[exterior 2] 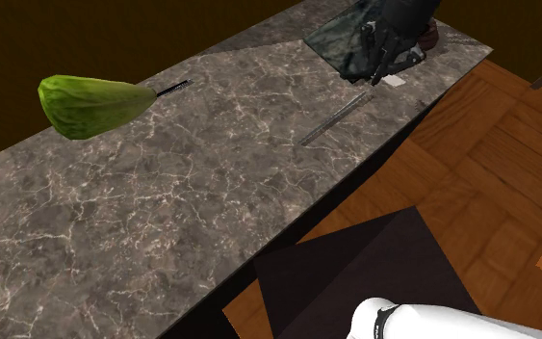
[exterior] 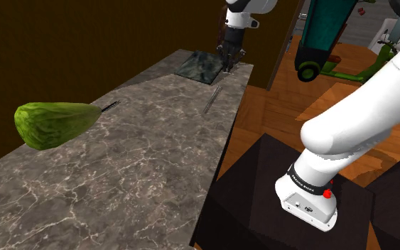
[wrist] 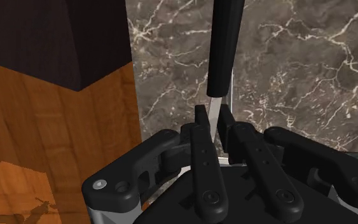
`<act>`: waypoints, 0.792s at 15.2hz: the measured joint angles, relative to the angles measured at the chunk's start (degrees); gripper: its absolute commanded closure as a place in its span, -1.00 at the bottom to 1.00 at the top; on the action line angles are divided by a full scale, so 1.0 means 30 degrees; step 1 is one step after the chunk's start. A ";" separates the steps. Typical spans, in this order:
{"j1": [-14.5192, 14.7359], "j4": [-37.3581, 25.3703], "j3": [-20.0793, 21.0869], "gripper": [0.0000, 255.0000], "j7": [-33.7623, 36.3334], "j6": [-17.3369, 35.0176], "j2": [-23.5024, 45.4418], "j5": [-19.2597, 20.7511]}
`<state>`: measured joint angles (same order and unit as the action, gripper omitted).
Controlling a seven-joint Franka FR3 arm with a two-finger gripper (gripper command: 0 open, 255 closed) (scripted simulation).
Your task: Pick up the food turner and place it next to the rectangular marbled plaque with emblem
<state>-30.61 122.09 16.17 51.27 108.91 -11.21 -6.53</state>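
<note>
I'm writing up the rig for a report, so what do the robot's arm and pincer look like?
The arm has rounded white links with dark joint bands; one black collar carries small white lettering, with a red mark beside it. The pincer is all black: two slim fingers with round screw recesses on a bulky body.

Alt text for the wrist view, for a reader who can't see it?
The black gripper has its jaws closed on the thin metal shank of the food turner, whose black handle points away across a marbled countertop. Beside the counter are a wooden floor and a dark box.
</note>
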 measured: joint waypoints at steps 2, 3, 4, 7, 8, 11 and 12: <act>-0.0399 -0.0967 -0.0396 1.00 -0.0599 -0.0048 0.1003 0.0390; -0.0587 -0.1244 -0.0607 1.00 -0.0942 -0.0040 0.1322 0.0515; -0.0747 -0.1685 -0.0771 1.00 -0.1201 -0.0085 0.1749 0.0659; -0.1258 -0.3192 -0.1292 1.00 -0.2054 -0.0309 0.3118 0.1069; -0.1402 -0.3841 -0.1436 1.00 -0.2286 -0.0430 0.3660 0.1208; -0.1871 -0.5554 -0.1902 1.00 -0.3109 -0.0762 0.5108 0.1539; -0.1960 -0.6404 -0.1996 1.00 -0.3255 -0.1031 0.5704 0.1656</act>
<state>-36.49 102.88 10.18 41.51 105.82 5.90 -1.57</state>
